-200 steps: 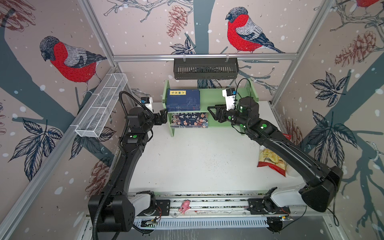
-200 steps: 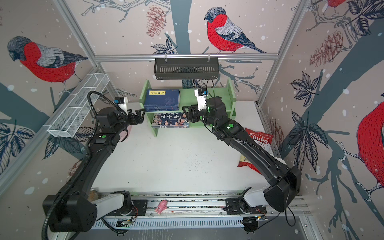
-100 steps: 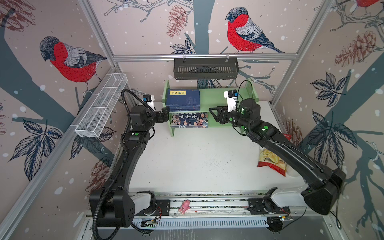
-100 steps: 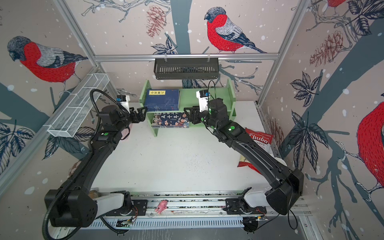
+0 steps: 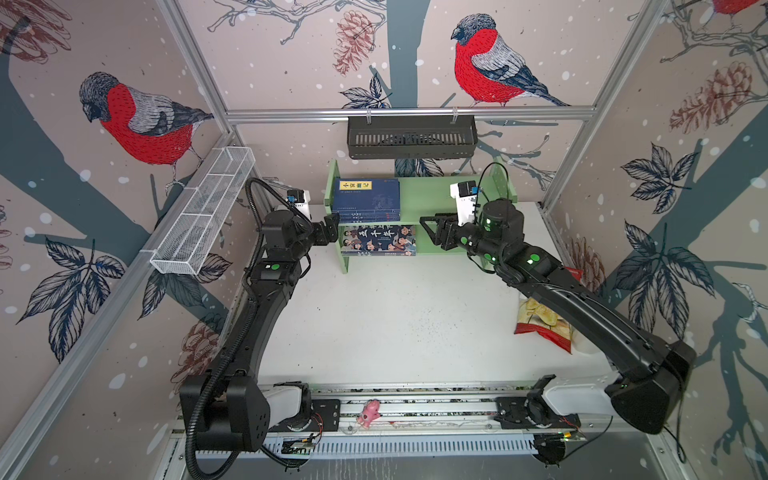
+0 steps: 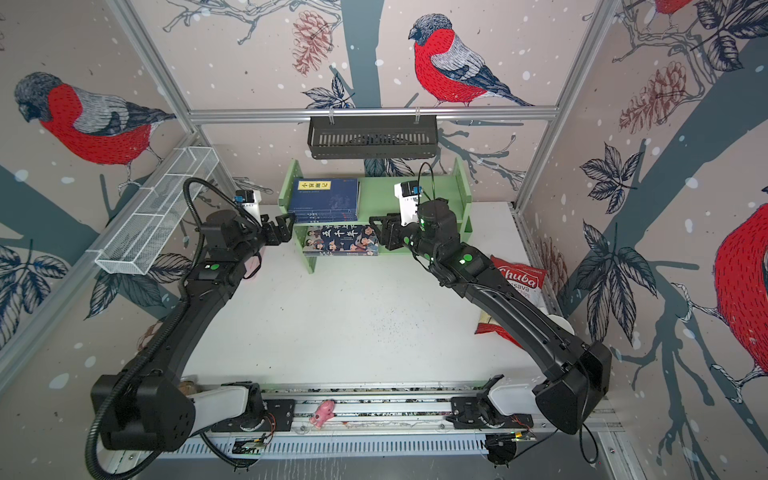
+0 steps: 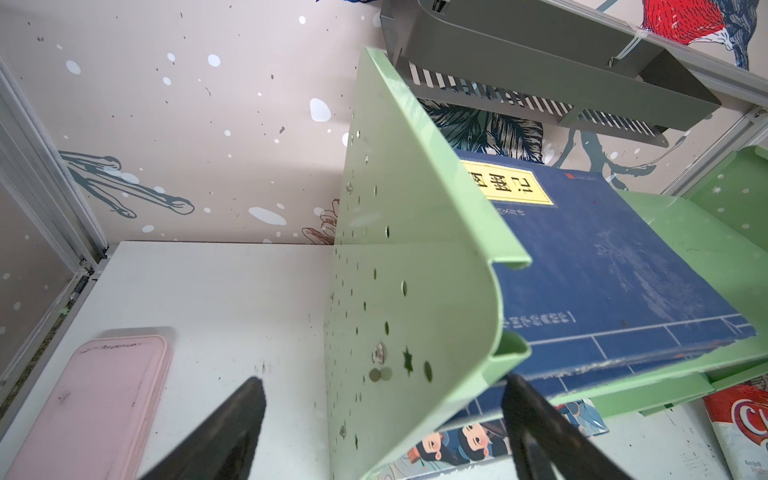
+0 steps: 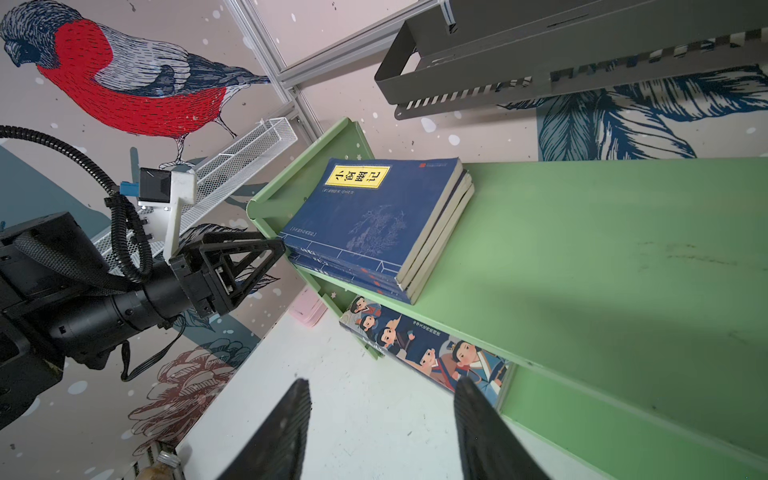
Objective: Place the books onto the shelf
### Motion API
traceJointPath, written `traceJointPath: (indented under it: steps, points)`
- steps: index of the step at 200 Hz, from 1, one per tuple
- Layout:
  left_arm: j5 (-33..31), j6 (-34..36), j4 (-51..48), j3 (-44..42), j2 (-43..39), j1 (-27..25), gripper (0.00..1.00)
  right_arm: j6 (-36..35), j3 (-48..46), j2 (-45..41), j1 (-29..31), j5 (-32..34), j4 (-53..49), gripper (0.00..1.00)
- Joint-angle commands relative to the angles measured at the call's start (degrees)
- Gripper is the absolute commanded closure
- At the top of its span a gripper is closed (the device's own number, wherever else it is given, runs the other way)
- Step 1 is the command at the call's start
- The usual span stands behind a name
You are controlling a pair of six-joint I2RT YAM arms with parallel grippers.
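Both outstretched level: left pincer, right pincer seemingly flank books.

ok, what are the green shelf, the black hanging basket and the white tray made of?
Green shelf: looks like thin sheet metal, matte green paint; folded rim and punched holes show in the left wrist view. Black basket: probably sheet metal too, dark matte coat, stamped slots. White tray: fine wire mesh on a wire frame, white coated; see-through.
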Motion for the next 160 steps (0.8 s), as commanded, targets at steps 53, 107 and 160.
traceJointPath:
  steps: [53, 107, 160]
  points:
    - [-1.42, 0.78, 3.69, 0.26, 0.28, -0.27, 0.11, 1.06, -0.20, -0.63, -0.03, 0.27, 1.99, 0.43]
    - [-1.98, 2.42, -0.96, -0.32, -4.87, -0.35, 0.08, -0.31, -4.19, -3.46, -0.11, 2.29, 4.38, 0.39]
    - [-6.26, 7.58, -6.75, -11.89, -20.23, -0.12, 0.03, -2.50, -15.85, -6.52, -5.17, 6.37, 7.02, 0.00]
